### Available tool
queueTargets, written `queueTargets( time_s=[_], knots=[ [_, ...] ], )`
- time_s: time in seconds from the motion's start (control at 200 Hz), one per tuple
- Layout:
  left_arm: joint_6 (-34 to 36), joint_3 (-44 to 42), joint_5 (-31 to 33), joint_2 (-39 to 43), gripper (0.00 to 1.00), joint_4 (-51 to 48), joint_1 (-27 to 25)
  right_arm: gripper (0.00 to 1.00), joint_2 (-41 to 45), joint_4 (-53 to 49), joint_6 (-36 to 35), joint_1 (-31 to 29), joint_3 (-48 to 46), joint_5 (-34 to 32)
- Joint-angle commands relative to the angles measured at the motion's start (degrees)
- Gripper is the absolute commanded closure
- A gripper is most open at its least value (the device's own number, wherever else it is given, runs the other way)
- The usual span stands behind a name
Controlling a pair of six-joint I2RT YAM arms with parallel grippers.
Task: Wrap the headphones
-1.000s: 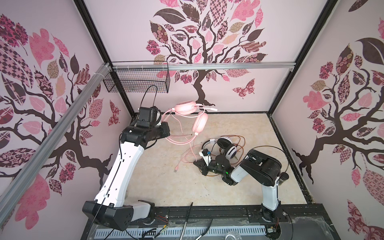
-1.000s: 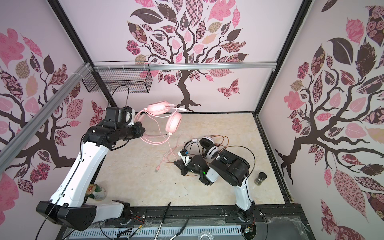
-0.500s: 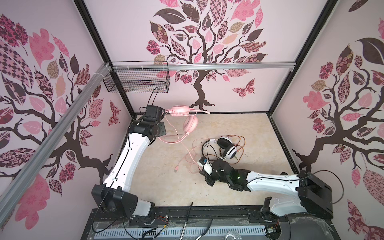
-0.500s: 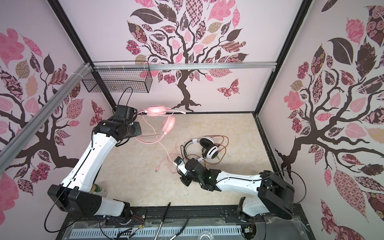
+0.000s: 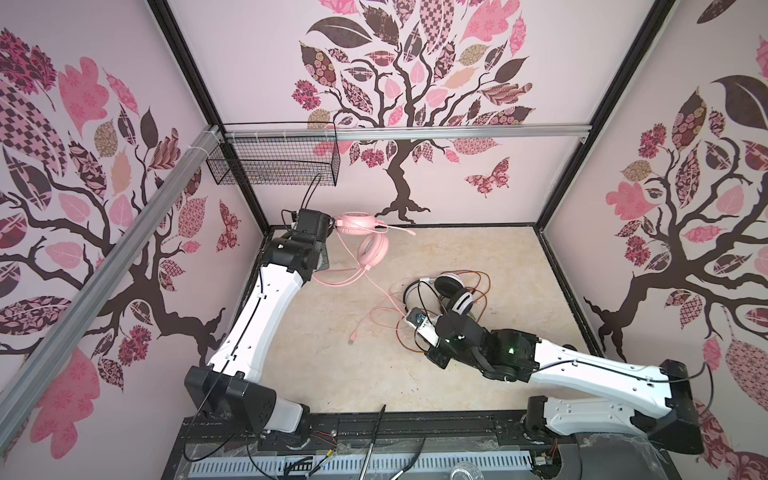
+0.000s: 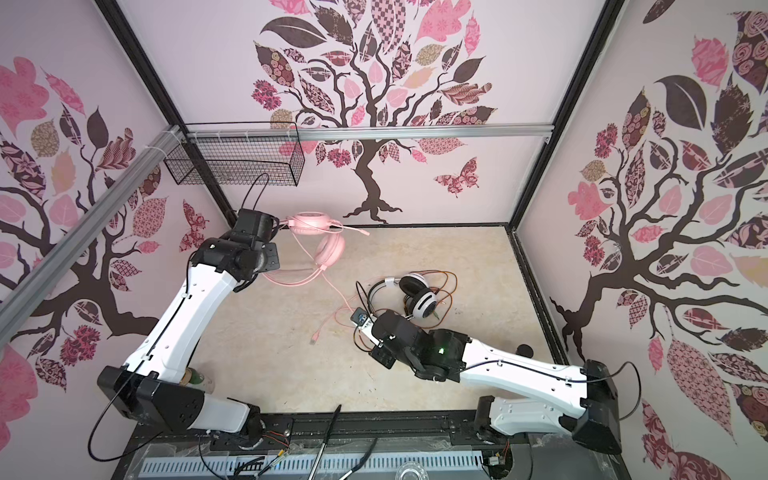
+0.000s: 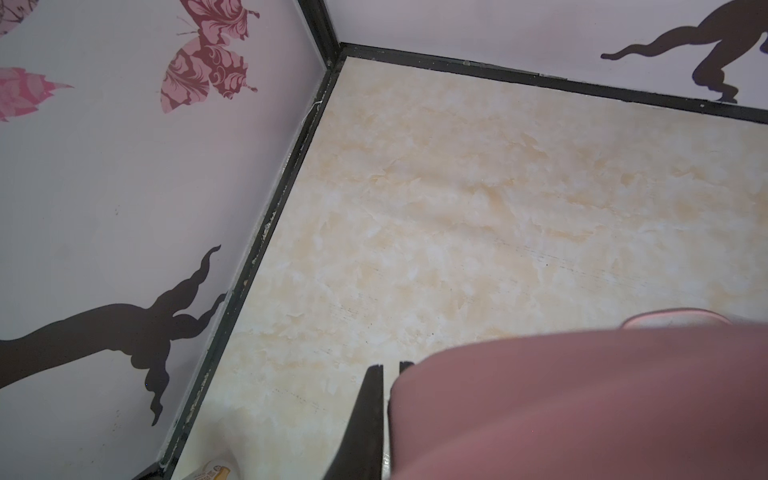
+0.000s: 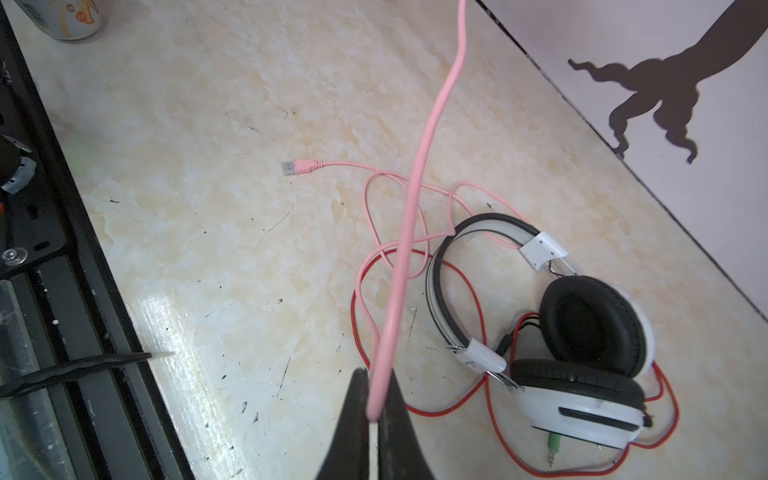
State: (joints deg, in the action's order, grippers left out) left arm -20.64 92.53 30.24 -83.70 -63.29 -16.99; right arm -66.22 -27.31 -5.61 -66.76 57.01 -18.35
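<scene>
The left arm point(image 5: 266, 316) stretches up and away from its base, wrist bent near the back corner. The left gripper point(image 7: 388, 368) has its jaws almost together on the pink headset point(image 5: 374, 250), which hangs just beside it above the table point(image 5: 332, 365); the pinched part is hidden. The right arm point(image 5: 582, 374) lies low and long, reaching inward. The right gripper point(image 8: 374, 376) is clamped on the pink cord point(image 8: 419, 174), which runs straight off from its tips. The white headset point(image 8: 582, 332) lies on the table just ahead, ringed by its red cord point(image 8: 482, 316). The pink plug point(image 8: 296, 167) lies farther ahead.
</scene>
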Motion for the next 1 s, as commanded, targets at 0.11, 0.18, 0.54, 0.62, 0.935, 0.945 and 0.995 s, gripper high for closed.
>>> queueTargets(
  time_s=[0.11, 0.18, 0.54, 0.62, 0.935, 0.945, 0.995],
  knots=[
    [1.7, 1.5, 14.7, -2.1, 1.0, 0.7, -8.1, 1.0, -2.3, -12.6, -7.2, -0.6, 10.1, -16.9],
    [3.2, 0.6, 19.5, -2.4, 1.0, 0.4, -10.5, 1.0, -2.6, -12.9, -9.7, -0.6, 12.4, -21.0],
    [7.5, 0.2, 36.0, -4.5, 1.0, -5.7, -21.8, 1.0, -5.0, -6.5, -24.5, -0.6, 14.2, -33.9],
    [6.3, 0.8, 38.5, -4.8, 1.0, -7.4, -23.0, 1.0, -5.1, -6.2, -24.9, -0.3, 14.3, -33.9],
    [-2.6, 4.7, 46.7, -6.2, 1.0, -14.9, -24.6, 1.0, -6.0, -8.8, -19.0, 0.3, 16.2, -25.8],
    [-2.9, 4.8, 46.7, -6.3, 1.0, -15.0, -24.6, 1.0, -6.0, -8.8, -18.7, 0.3, 16.2, -25.5],
    [-4.0, 5.4, 46.9, -6.2, 1.0, -15.5, -24.7, 1.0, -5.9, -8.8, -18.0, 0.3, 16.2, -24.4]
  ],
)
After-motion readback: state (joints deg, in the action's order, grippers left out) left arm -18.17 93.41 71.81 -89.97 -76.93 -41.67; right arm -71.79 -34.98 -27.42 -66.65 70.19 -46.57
